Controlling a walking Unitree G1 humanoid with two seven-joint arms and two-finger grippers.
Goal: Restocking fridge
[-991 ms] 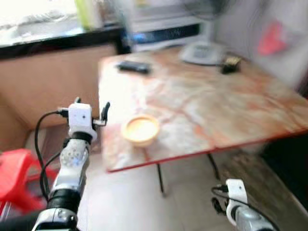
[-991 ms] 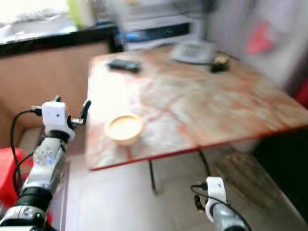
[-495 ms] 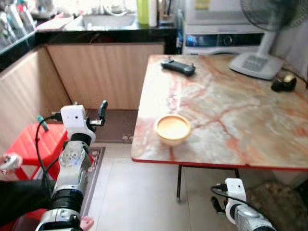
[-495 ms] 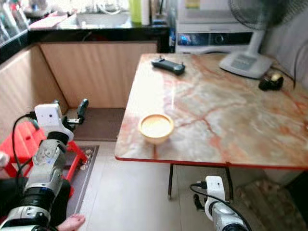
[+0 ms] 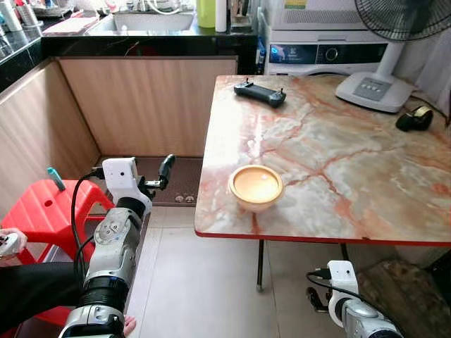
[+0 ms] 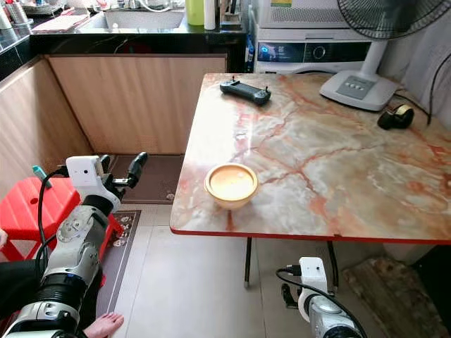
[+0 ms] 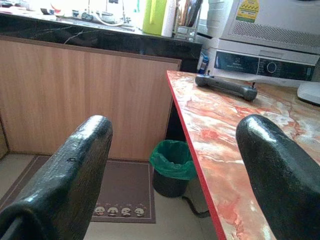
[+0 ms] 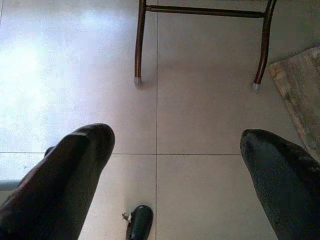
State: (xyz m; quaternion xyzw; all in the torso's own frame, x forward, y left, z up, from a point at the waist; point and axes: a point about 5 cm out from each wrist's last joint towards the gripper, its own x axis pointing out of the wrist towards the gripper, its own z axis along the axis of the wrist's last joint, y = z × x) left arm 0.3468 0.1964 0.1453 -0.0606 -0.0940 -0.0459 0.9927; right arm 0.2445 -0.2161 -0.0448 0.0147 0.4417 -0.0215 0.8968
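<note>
Left eye view: a round yellow ceramic bowl (image 5: 256,186) is seen upright, mouth up, at frame centre near the red front edge of the marble-patterned table (image 5: 352,162). The left gripper (image 7: 175,170) is held with fingers spread and empty at lower left, pointed toward the table. The right gripper (image 8: 175,175) is hung low at lower right, fingers spread over the tiled floor (image 8: 200,115).

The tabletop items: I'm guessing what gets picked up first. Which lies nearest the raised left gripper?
The yellow bowl, near the table's front edge. The black controller, fan base and tape roll lie farther from the left gripper.
</note>
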